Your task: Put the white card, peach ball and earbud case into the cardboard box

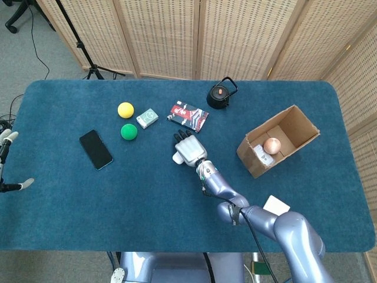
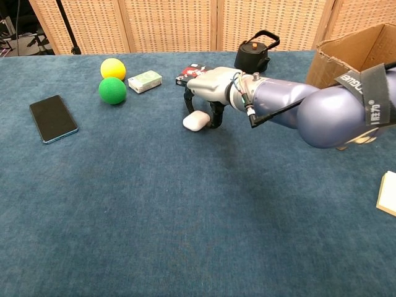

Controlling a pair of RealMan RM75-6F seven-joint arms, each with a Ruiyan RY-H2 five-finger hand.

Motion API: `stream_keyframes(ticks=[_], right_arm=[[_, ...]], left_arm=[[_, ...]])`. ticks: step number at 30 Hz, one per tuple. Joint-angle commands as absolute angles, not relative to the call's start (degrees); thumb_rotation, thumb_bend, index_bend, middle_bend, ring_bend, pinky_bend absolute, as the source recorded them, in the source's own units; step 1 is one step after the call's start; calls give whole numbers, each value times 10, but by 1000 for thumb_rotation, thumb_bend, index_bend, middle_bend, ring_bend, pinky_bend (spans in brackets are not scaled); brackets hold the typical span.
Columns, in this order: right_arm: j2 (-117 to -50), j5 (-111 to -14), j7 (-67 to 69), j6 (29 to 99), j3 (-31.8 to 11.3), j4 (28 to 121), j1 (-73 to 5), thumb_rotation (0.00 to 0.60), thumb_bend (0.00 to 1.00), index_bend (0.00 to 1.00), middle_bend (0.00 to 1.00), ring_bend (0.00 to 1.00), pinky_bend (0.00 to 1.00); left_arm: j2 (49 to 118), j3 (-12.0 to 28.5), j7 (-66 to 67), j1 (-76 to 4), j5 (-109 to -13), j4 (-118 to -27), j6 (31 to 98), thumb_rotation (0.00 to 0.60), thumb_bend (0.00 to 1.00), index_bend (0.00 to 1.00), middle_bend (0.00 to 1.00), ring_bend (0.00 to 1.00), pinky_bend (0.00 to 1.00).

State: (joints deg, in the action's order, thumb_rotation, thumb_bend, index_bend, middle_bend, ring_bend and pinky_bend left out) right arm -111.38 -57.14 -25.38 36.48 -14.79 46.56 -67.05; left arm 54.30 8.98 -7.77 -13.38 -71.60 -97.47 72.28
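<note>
Nearest edge, chest view: a pale flat white card [image 2: 387,193] is seen at the right rim of the blue felt-covered table [image 2: 154,235], well apart from the work. Farther in, the right hand [image 2: 209,93] is held over the small white rounded earbud case [image 2: 194,120]; dark fingers [image 2: 216,115] are curled down beside and behind the case and appear to touch it. Whether it is pinched or only bracketed cannot be told; the case appears slightly tipped. The left hand [image 1: 8,154] is seen at the far left edge, fingers apart, nothing held.

Judgement: the grasp is best closed evenly from both sides, since the smooth case is likely to be pushed away, and a lift attempted only once it is firmly held.

Farther right, the peach-coloured ball [image 1: 272,145] is already lodged in the open brown cardboard box [image 1: 302,121].
</note>
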Motion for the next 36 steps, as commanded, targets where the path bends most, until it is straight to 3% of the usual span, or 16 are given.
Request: stream_keyframes(ticks=[1,16,20,21,27,36], right_arm=[[-1096,-581,-237,380,-156,493,-663,600,413,532,127,0,116],[-969,-551,-267,462,-204,686,-634,600,440,531,128,0,116],[-885,-532,-292,506,-229,781,-612,600,440,531,128,0,116],[-833,-529,-301,539,-244,817,-592,600,440,531,128,0,116],[-683,-522,-302,562,-233,918,-520,600,439,531,128,0,116],[-625,-572,-229,566,-183,910,-451,600,440,531,128,0,116]], left_arm=[[543,89,-77,-134,-716,-975,722,600,0,0,0,0,0],[536,85,-92,-130,-734,-980,727,600,0,0,0,0,0],[534,84,-99,-130,-739,-978,726,600,0,0,0,0,0],[534,83,-99,-130,-742,-977,727,600,0,0,0,0,0],[535,80,-94,-130,-754,-982,731,600,0,0,0,0,0],[538,75,-74,-132,-768,-998,738,600,0,0,0,0,0]])
